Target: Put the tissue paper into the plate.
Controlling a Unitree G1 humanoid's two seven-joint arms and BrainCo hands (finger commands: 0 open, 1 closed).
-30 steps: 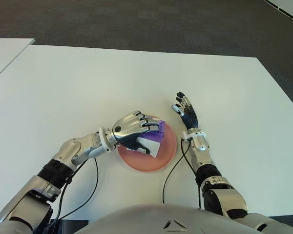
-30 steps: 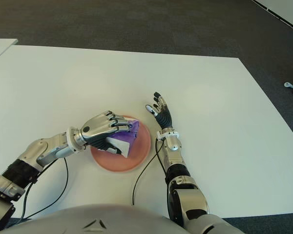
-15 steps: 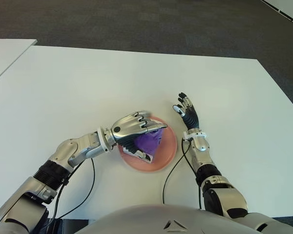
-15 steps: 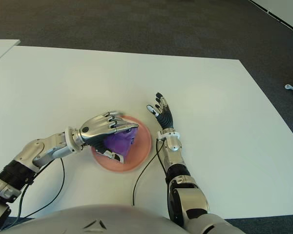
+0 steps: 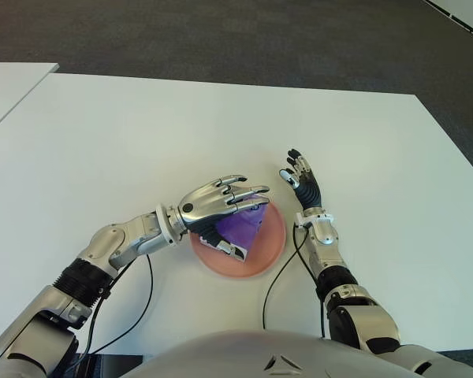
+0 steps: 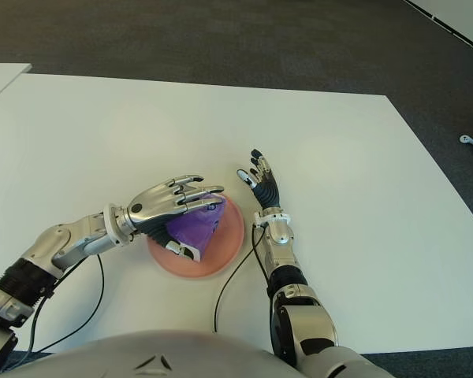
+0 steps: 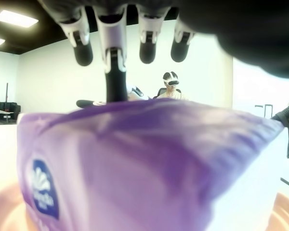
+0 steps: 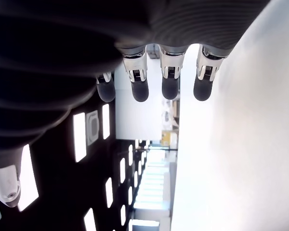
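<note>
A purple tissue pack (image 5: 240, 228) lies in the pink plate (image 5: 270, 250) near the table's front middle. My left hand (image 5: 221, 203) hovers just over the pack with its fingers (image 5: 248, 191) spread straight out, holding nothing. In the left wrist view the purple pack (image 7: 135, 163) fills the frame below the extended fingertips (image 7: 113, 55), free of them. My right hand (image 5: 301, 179) shows just right of the plate, fingers relaxed and open, nothing in it.
The white table (image 5: 142, 134) stretches wide around the plate. A black cable (image 5: 277, 276) runs from the right wrist toward the table's front edge. Dark carpet (image 5: 221, 31) lies beyond the far edge, and a second white table corner (image 5: 8, 87) sits at the far left.
My left hand's fingers have uncurled from the tissue pack and now stand spread above it. The pack has dropped into the plate. The right hand has stayed where it was.
</note>
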